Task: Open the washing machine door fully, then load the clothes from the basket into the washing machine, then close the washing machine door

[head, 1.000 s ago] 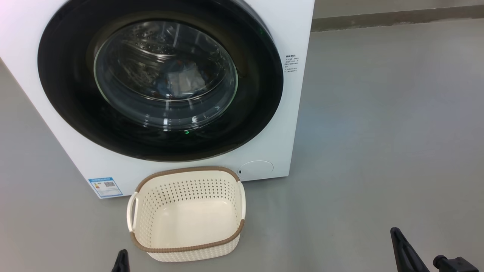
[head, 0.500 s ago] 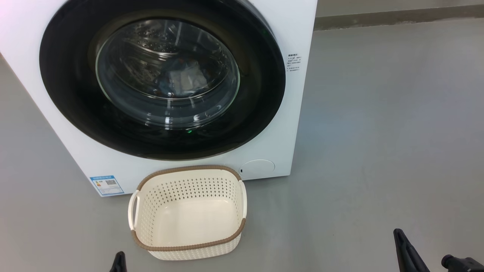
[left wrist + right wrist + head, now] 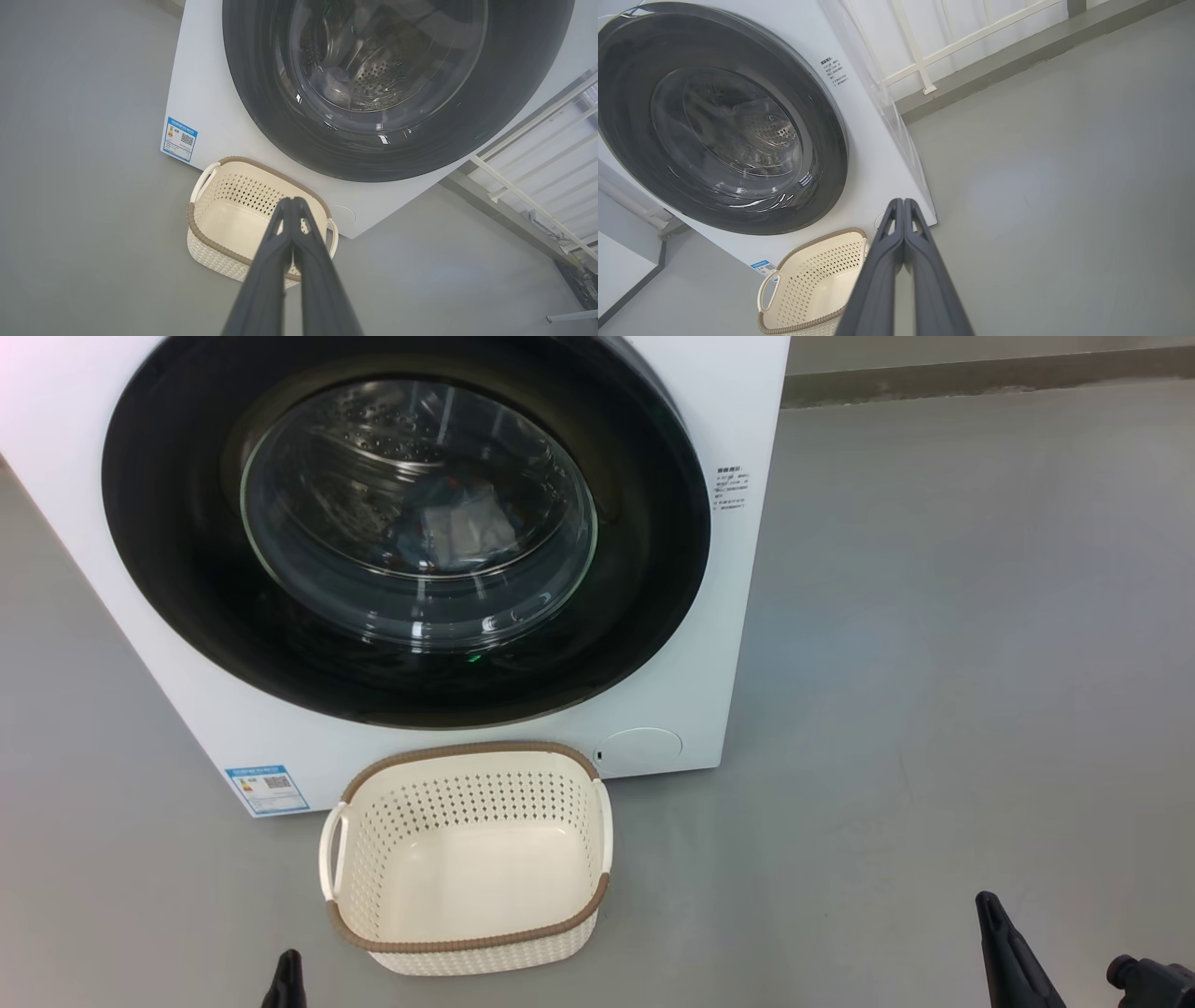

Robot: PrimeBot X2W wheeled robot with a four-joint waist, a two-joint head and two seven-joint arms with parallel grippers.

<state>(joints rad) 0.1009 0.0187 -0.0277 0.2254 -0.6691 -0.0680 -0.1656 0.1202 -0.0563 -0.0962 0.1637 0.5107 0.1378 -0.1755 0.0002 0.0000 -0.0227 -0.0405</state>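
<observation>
Dead ahead of both grippers stands the big white box-shaped front-loading washing machine (image 3: pixel 738 616), and its large round door with the glossy black rim and bulging glass window (image 3: pixel 644 569) lies flush against the front. Closed, by the look of it! Below the door and nearer the tools, the small cream perforated plastic basket with the brown woven-look rim (image 3: pixel 467 945) sits at the machine's foot, empty. The light blue clothes with white lining (image 3: pixel 457 532) show dimly behind the glass, inside the drum. The left gripper (image 3: pixel 292 203) hangs above the basket's near side, long dark fingers pressed together on nothing. The right gripper (image 3: pixel 903 203) hovers off to the basket's right over the grey floor (image 3: pixel 934 709), likewise pinched shut and empty. The task reads as all but done, so the sound play is to check the door sits latched all round and hold both arms back. Beyond the left gripper sits a blue label sticker (image 3: pixel 266 789). The basket is the one thing close enough to clip.
</observation>
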